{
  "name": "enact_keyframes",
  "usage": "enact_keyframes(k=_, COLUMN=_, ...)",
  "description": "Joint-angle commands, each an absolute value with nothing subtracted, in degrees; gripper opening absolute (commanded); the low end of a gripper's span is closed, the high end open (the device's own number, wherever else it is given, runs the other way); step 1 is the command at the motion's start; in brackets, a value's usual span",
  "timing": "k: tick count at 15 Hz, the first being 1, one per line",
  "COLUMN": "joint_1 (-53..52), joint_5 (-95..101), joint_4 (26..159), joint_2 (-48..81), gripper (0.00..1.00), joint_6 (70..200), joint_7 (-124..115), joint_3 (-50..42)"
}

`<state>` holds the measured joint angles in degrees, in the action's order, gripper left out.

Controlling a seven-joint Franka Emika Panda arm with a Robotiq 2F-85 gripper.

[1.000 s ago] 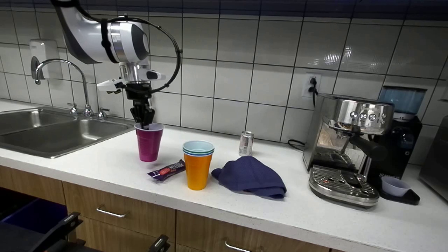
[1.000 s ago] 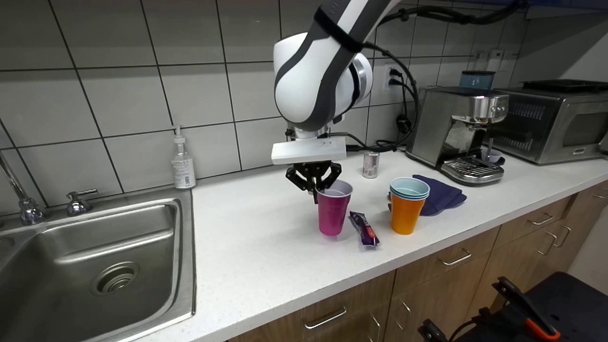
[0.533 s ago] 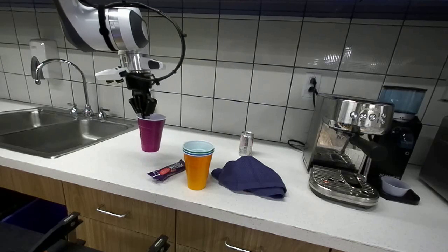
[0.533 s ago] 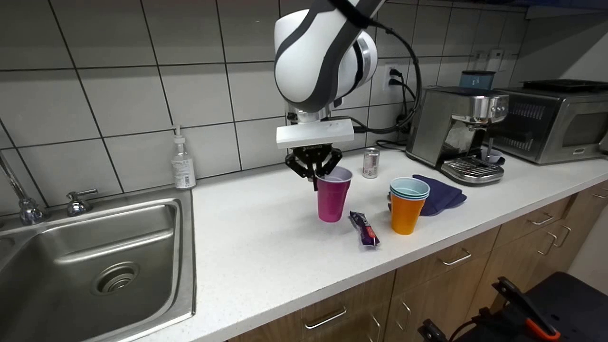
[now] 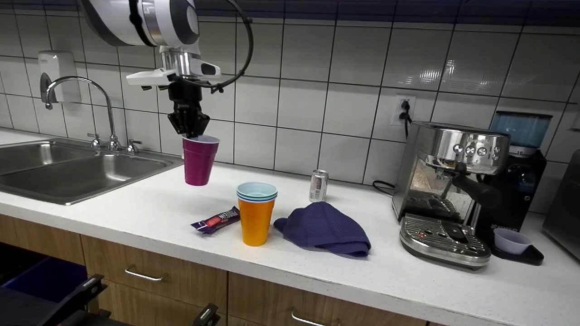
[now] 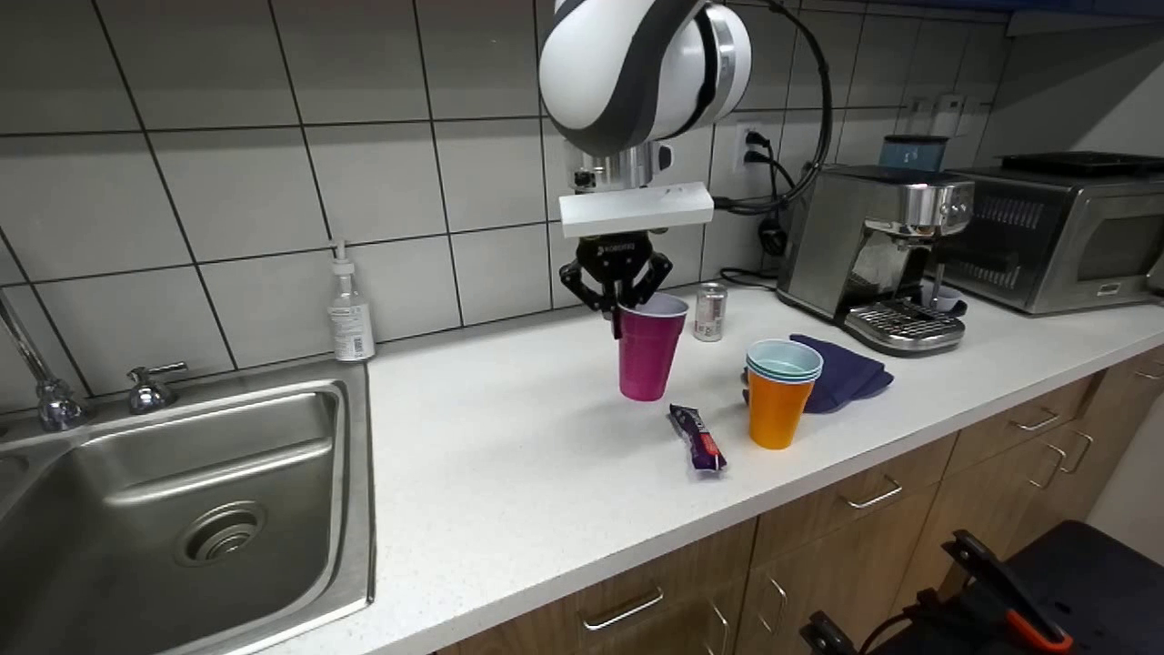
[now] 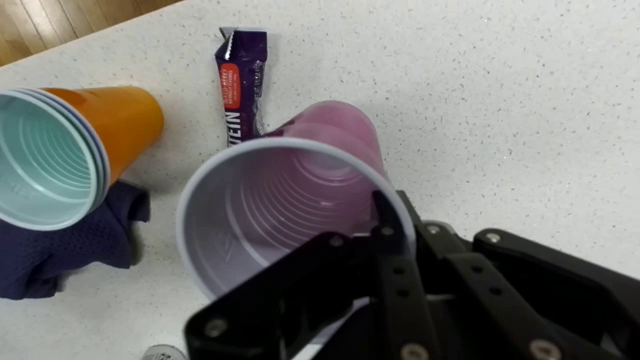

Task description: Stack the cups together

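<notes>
The purple-magenta cup (image 5: 199, 165) hangs upright, slightly tilted, above the counter in both exterior views (image 6: 647, 359). My gripper (image 6: 618, 320) is shut on its rim, one finger inside and one outside, as the wrist view shows at the fingertips (image 7: 391, 200). The orange cup (image 5: 255, 222) stands upright on the counter, to the right of the held cup in both exterior views. The green cup (image 7: 45, 160) is nested in it, with its pale teal inside facing up. The blue cup (image 7: 102, 147) shows only as a thin rim between them; the rest is hidden.
A purple protein bar (image 5: 216, 220) lies between the held cup and the stack. A dark blue cloth (image 5: 326, 228) lies against the stack's far side. A silver can (image 5: 319, 185) stands near the wall. The sink (image 6: 355, 509) and coffee machine (image 5: 453, 181) flank the area.
My gripper has risen with the purple-magenta cup and shifted slightly right in both exterior views. The stack, bar, cloth and can have not moved.
</notes>
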<state>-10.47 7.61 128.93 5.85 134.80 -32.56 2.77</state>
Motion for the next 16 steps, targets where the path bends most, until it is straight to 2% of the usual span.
enact_keyframes(k=1, joint_1=-8.44, joint_5=4.93, joint_4=130.11, joint_2=1.21, gripper=0.01, joint_6=130.88, joint_7=-26.05, joint_3=3.31)
enact_keyframes(k=16, joint_1=-3.81, joint_5=4.45, joint_4=132.64, joint_2=-8.57, gripper=0.01, joint_6=125.63, joint_7=-10.22, joint_3=1.78)
